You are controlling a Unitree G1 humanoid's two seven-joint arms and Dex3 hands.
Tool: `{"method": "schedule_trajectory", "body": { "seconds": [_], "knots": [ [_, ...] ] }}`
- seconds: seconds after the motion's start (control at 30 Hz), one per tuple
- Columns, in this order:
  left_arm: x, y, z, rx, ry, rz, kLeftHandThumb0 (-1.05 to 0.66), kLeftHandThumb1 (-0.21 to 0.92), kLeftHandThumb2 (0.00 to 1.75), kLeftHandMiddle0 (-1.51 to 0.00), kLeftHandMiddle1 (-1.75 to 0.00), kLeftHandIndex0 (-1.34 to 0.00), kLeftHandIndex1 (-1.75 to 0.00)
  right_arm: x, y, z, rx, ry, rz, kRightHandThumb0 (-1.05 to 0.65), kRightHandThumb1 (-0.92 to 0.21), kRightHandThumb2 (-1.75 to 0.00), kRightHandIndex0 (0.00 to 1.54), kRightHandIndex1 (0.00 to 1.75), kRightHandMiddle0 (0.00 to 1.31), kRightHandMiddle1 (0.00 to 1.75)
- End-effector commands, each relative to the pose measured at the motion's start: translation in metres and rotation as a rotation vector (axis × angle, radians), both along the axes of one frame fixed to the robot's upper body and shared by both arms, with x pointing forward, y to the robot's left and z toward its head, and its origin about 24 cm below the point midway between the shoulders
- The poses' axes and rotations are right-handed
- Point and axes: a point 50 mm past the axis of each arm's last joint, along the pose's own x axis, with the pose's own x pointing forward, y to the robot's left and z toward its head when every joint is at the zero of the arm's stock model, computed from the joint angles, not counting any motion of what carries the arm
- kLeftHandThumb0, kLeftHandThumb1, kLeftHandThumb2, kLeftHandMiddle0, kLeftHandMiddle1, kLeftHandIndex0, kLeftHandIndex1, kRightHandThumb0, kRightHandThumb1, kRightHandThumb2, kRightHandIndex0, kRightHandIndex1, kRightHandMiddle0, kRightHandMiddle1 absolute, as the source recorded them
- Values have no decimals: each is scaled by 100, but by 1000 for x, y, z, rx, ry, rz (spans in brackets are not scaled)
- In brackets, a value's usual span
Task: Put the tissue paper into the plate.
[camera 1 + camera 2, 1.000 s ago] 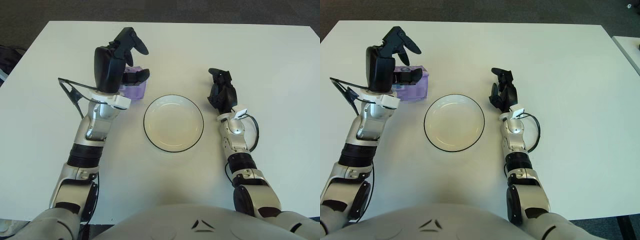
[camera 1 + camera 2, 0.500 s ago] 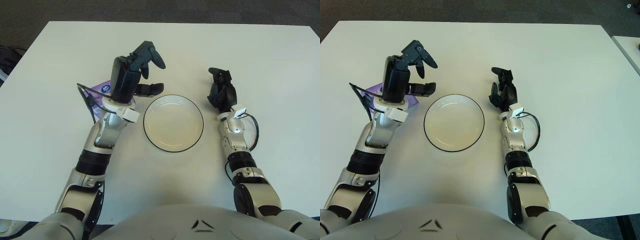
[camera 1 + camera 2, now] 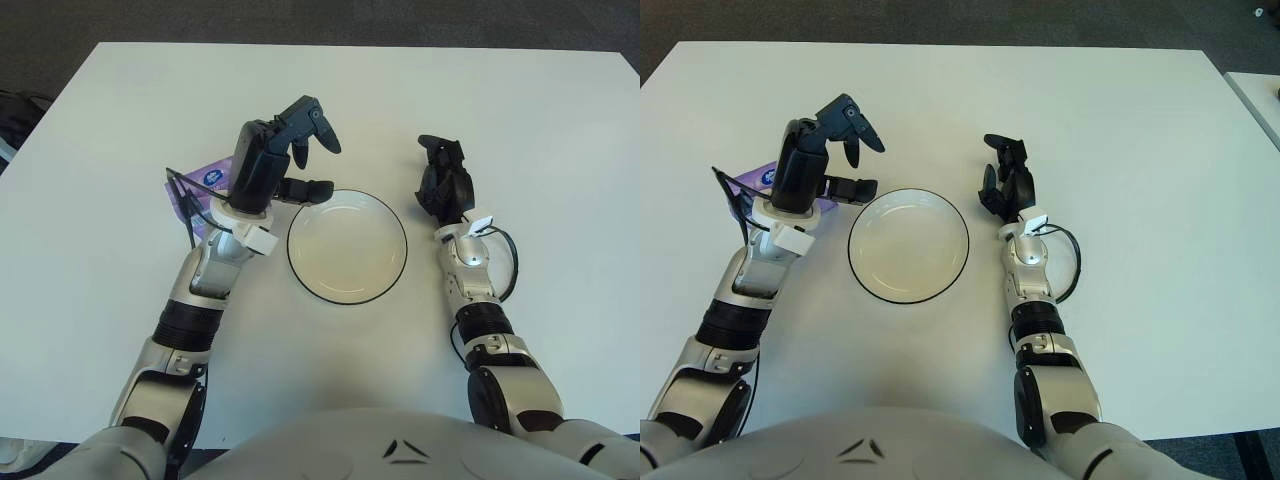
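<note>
1. The tissue pack (image 3: 203, 182) lies on the white table (image 3: 520, 110) to the left of the plate (image 3: 347, 246), and the left hand (image 3: 283, 160) stands between the two — the pack shows behind and to the outer side of that hand's wrist, not under its fingers.
2. The left hand's fingers (image 3: 312, 125) are spread and grip nothing; they point toward the plate's far-left rim, so the pack lies on the side away from where they face. By my reading, the hand must come back leftward before any grasp.
3. The left hand is far the nearer to the pack. The right hand (image 3: 443, 183) shows just right of the plate, well apart from the pack; its fingers look loosely curled and hold nothing.
4. Only a corner of the pack shows: pale purple wrapper with a small dark blue round label — its long axis cannot be told, since the arm hides most of it.
5. The plate is white with a dark rim and holds nothing.
</note>
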Motion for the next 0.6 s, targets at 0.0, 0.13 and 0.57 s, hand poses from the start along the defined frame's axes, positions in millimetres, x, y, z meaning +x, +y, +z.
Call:
{"method": "schedule_trajectory", "body": {
  "seconds": [0.0, 0.13, 0.57],
  "knots": [
    [6, 10, -4, 159, 35, 69, -48, 29, 135, -120, -175, -63, -175, -50, -9, -89, 0, 400, -37, -63, -92, -83, 33, 14, 0, 105],
    [8, 15, -2, 286, 29, 170, -49, 28, 136, -121, -175, -64, -175, -51, -9, -90, -3, 400, -33, -63, -92, -83, 33, 14, 0, 104],
    [11, 38, 14, 429, 86, 691, -50, 25, 139, -122, -175, -66, -175, -52, -8, -91, -3, 403, -23, -61, -92, -82, 32, 14, 0, 102]
  ]
}}
